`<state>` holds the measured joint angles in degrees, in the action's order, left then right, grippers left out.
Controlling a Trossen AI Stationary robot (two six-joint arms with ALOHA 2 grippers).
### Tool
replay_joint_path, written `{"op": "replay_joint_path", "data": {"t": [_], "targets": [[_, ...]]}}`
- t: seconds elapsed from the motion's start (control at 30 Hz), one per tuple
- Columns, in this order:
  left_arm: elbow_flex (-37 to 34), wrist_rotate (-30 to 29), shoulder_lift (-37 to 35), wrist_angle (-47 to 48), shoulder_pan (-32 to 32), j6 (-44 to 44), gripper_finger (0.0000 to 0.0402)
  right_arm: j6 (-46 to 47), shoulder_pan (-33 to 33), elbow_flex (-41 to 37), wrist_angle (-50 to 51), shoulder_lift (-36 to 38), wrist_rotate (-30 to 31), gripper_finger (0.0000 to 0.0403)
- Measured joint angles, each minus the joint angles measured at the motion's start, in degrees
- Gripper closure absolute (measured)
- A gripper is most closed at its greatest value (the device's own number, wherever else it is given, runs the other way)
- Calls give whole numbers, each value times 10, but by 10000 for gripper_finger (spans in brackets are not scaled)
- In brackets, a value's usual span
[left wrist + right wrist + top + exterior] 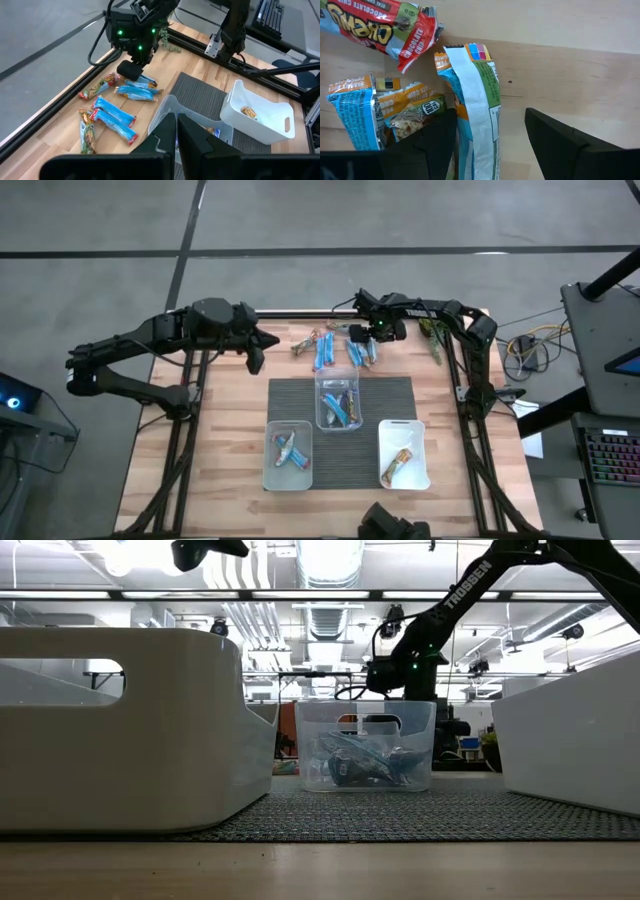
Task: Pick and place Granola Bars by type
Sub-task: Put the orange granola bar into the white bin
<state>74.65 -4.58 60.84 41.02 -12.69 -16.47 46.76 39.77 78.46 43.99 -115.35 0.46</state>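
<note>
Two dark fingers (440, 145) of the right gripper (490, 145) stand spread wide, straddling a blue-and-white wrapped bar (477, 115) lying seam-up on the wood, not yet pinched. Just beside it a blue wrapper (357, 112) and an orange one (407, 107) show partial lettering too crumpled to read; a red-ended bar (385, 25) reads "CHEWY" and "CHOCOLATE CHIP". Overhead, the loose Granola Bars (335, 348) cluster near the table's far edge. Three tubs sit on the dark mat (400, 395): centre (338, 402) with mixed bars, left (288, 455) with blue ones, right (403, 452) with one tan bar. "TROSSEN" runs along the arm (low view). Left gripper (255, 358) hovers apart, fingers nearly together, empty.
</note>
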Motion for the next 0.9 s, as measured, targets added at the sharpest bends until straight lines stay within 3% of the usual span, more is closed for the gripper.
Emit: {"op": "replay_joint_path", "data": {"t": [0.27, 0.67, 0.9], "targets": [[0, 0, 0, -9, 0, 0, 401, 3, 0, -6, 0, 0, -7, 196], [0, 0, 0, -8, 0, 0, 401, 2, 1, -9, 4, 0, -7, 314], [0, 0, 0, -7, 0, 0, 401, 2, 0, -9, 1, 0, -10, 359]]}}
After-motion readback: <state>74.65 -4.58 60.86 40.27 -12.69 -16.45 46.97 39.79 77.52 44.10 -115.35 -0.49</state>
